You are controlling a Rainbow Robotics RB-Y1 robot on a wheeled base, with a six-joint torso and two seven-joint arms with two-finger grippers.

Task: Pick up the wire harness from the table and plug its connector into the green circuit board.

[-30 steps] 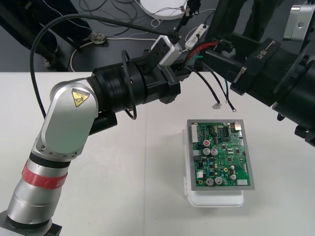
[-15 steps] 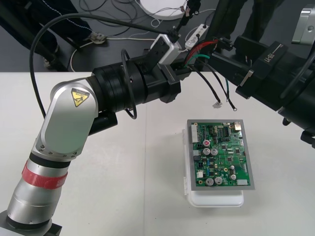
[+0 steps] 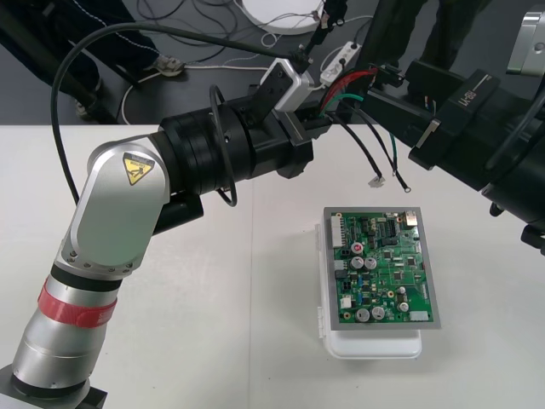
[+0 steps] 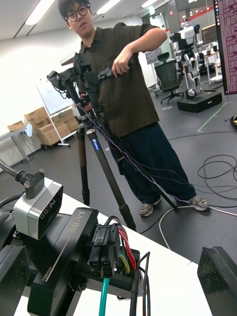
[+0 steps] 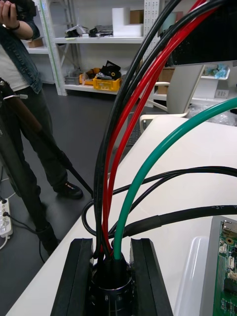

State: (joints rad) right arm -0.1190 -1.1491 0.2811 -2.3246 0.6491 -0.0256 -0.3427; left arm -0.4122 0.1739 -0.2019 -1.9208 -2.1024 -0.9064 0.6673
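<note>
**Asker:** Where is the wire harness (image 3: 345, 83) at this moment?

**Me:** Off the table (image 3: 213, 341), strung between my two grippers above the far edge. My left gripper (image 3: 315, 123) has the socket (image 5: 111, 289) end; its fingers (image 5: 74, 276) are closed tight on either side of it, and the red, black and green wires (image 5: 148, 163) rise straight out of the grip.

**Asker:** And the plug?

**Me:** The black plug (image 4: 104, 252) sits at the other end, in the gap of my right gripper (image 3: 379, 83). Those fingers stand wide apart, one on each side of it, and I see neither touching it; so I judge that the right has hold of nothing yet.

**Asker:** Which way does the harness lie, then?

**Me:** Its long axis runs across from the left gripper to the right, roughly level; the plug seems to face my right wrist, with its wires looping back toward the left gripper.

**Asker:** And the green circuit board (image 3: 383, 268)?

**Me:** Flat on its white base (image 3: 375, 345), on the right side of the table, below the harness and nearer to me. The right arm is the nearer one to it; nothing is plugged in.

**Asker:** So what does the coming move turn on?

**Me:** On the right fingers closing squarely across the plug. After that the left must let go of the socket, I think, or the wires will pull. Where on the board the plug goes I cannot tell.
</note>
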